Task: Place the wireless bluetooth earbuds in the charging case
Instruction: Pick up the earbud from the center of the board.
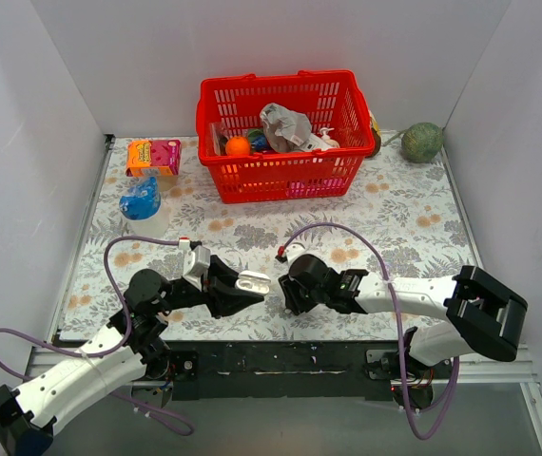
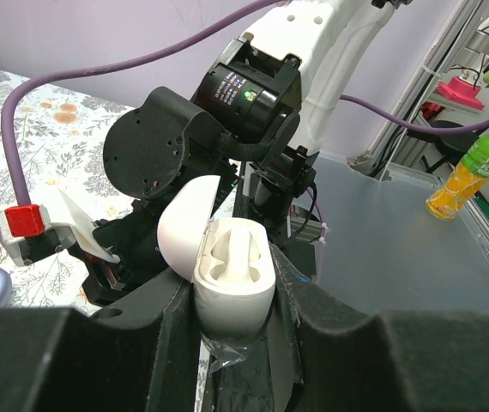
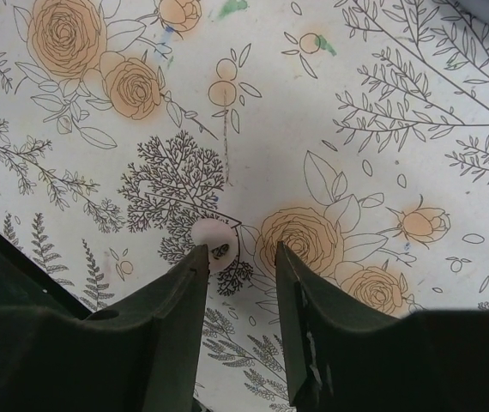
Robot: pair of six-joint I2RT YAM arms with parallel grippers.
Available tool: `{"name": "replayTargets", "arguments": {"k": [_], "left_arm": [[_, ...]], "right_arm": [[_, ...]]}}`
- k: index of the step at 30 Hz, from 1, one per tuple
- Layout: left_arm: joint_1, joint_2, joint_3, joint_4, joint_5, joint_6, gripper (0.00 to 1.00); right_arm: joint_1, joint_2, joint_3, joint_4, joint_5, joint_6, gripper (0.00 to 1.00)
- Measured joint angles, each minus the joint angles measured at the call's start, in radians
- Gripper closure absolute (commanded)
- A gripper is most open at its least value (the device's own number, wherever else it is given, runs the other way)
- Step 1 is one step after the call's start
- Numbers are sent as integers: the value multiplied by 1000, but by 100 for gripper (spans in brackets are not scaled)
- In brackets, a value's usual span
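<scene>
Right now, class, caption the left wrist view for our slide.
Left gripper clamps the open white charging case, wells empty, right arm beyond.

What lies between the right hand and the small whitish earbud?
Nothing: the right wrist view shows the small whitish earbud beside one fingertip of the right hand.

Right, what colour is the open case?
White. The case shows best in the left wrist view.

Probably a robotics lab, white panel walls (image 1: 52, 114) boxing a floral-clothed table (image 1: 414, 223), metal racking (image 2: 437, 77) behind.
</scene>
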Motion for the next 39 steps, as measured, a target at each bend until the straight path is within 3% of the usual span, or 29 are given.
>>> {"name": "replayTargets", "arguments": {"k": [18,24,28,30,34,39], "left_arm": [[0,15,-12,2,0,-2,100],[0,15,-12,2,0,-5,100],[0,15,-12,2,0,-7,100],[-1,15,-13,2,0,-8,100],[-1,16,-13,2,0,-10,100],[-1,35,-13,9,0,-11,100]], "right_arm": [[19,56,-11,81,-52,14,64],[23,64,-10,91,-61,26,78],[26,60,-10,88,-63,29,97],[26,47,-10,75,-56,27,99],[25,-56,-8,-42,-13,13,99],[24,-346,97,-250,23,-90,99]]}}
